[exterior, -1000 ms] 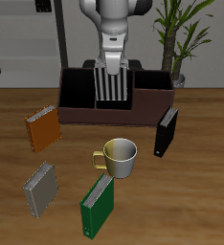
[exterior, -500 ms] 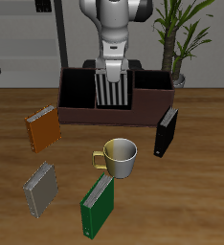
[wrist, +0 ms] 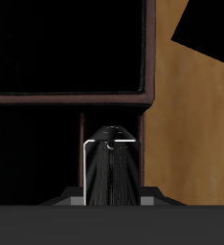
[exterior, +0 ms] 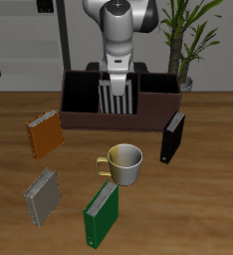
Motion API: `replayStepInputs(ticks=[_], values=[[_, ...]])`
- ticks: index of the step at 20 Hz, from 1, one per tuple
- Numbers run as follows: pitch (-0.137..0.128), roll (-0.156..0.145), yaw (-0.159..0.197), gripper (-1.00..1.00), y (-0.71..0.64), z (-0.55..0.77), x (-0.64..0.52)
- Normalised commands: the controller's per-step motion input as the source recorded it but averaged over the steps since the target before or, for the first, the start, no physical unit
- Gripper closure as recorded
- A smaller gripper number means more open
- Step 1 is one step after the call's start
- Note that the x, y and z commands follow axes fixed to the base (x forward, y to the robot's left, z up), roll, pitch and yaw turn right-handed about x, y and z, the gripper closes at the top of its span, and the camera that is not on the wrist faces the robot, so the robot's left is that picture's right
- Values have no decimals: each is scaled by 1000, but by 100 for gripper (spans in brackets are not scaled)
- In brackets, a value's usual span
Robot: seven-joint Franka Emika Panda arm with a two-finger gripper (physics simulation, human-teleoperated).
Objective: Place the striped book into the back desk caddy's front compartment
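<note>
Exterior view | fingers clamped on striped book at its top edge, upright in back desk caddy | book judged thin, stiff, light; edge grip suited it

striped book: black/light-grey stripes. back desk caddy: reddish-brown, black inside. Mug: olive-cream. Surface: wood brown.

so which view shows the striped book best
The exterior view: the striped book hangs upright in the gripper, its lower part inside the back desk caddy. The wrist view shows only its dark top edge.
</note>
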Motion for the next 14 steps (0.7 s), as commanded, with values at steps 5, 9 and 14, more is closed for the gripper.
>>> replayStepInputs(ticks=[5, 9, 14], values=[[26, -1, 7, 100, -60, -140, 27], [30, -12, 5, 100, -61, -194, 51], [28, -6, -14, 100, 8, -151, 55]])
